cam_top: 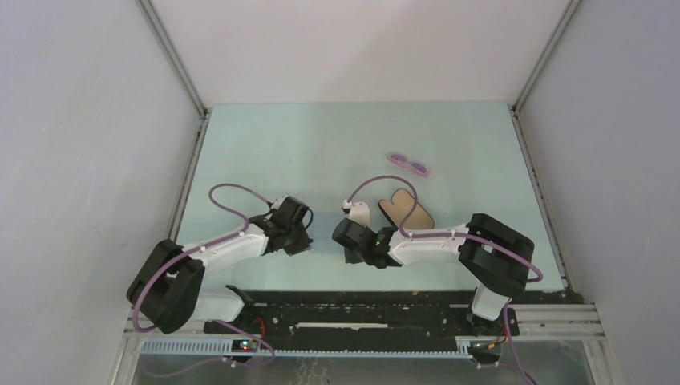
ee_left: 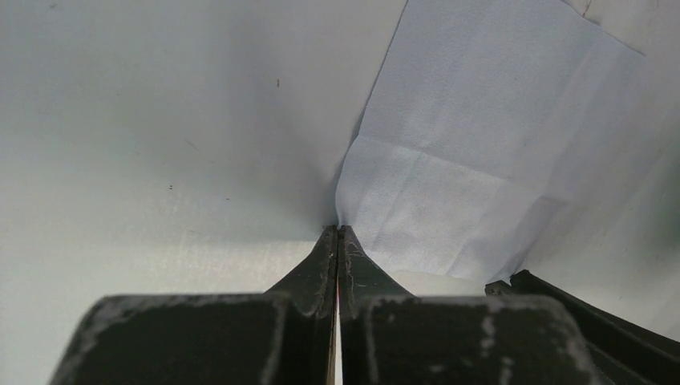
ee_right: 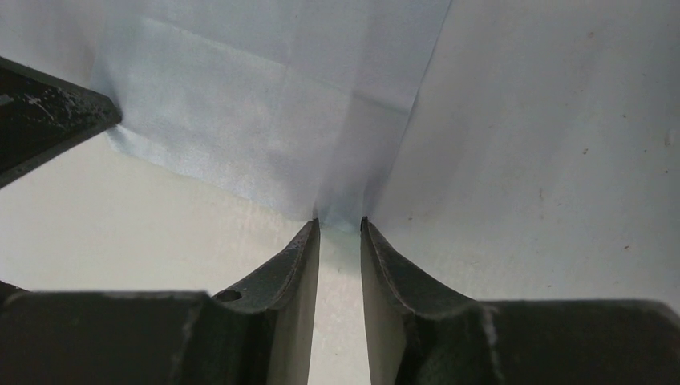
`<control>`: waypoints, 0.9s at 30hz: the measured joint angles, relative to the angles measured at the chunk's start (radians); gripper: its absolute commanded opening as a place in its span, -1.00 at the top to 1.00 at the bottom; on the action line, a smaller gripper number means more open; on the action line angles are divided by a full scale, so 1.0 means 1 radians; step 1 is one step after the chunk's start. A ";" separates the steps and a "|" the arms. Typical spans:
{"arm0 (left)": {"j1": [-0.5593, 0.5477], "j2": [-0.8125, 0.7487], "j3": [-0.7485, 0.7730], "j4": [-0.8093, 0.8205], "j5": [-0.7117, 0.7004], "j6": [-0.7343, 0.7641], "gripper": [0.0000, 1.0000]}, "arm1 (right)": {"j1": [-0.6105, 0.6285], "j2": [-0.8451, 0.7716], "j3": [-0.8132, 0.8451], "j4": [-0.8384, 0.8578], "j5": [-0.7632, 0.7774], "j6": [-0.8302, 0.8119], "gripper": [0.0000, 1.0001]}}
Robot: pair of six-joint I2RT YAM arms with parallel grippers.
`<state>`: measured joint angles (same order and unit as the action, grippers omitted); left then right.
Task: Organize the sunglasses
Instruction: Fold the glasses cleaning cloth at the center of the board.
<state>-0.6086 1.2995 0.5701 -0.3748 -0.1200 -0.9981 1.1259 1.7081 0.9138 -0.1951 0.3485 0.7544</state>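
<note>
Left gripper (ee_left: 338,231): fingers pressed flat together, pinching an edge of the light blue cloth (ee_left: 481,144) right at their tips.
Right gripper (ee_right: 339,224): fingers a narrow gap apart, with the cloth's opposite edge bunched at their tips; it does not look clamped.
Glasses case (cam_top: 405,210): lies open, tan lining up, just beyond the right fingers.
Sunglasses (cam_top: 407,164): lie beyond the case, well apart from both sets of fingers.
Step in hand: apparently handling the cloth; the sunglasses are not yet touched.
Next move: likely settling the cloth, then reaching past the case for the slim frame.
</note>
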 measured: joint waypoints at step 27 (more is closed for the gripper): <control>0.000 -0.006 -0.006 0.000 -0.001 -0.015 1.00 | -0.024 0.029 0.027 -0.003 0.028 -0.016 1.00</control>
<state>-0.6086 1.2930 0.5644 -0.3744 -0.1211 -1.0130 1.1023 1.7374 0.9413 -0.1978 0.3763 0.7380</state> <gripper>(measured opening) 0.005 0.118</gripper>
